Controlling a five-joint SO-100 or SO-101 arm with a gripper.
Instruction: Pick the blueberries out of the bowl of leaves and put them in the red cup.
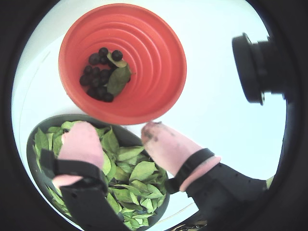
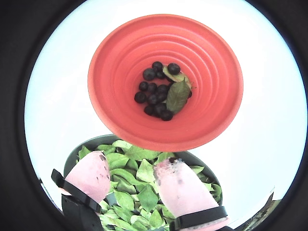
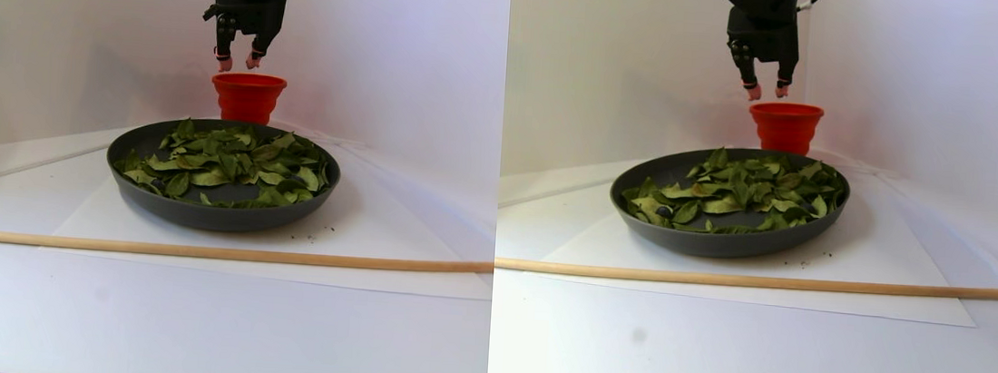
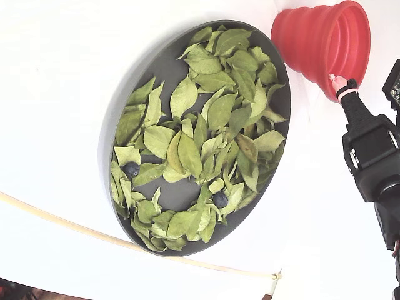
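In the fixed view, a thin wooden rod crosses the white surface at lower left, its left end cut off by the edge. Right of it sits the bowl, filled with leaves that cover most of its floor. Two berries show among them, one near the left rim, one toward the bottom centre; any others are hidden under leaves. At top right stands the cup, just beside the bowl's rim, its bottom not visible from here. The claw is at the far right, only one pink fingertip clear, the arm cut off by the frame.

In both wrist views the claw hangs open and empty over the bowl's edge next to the cup, its two pink, dark-smudged fingers apart, their bases cut off below. The cup's bottom holds a cluster of berries with two leaves among them; the exact berry count is hard to make out.
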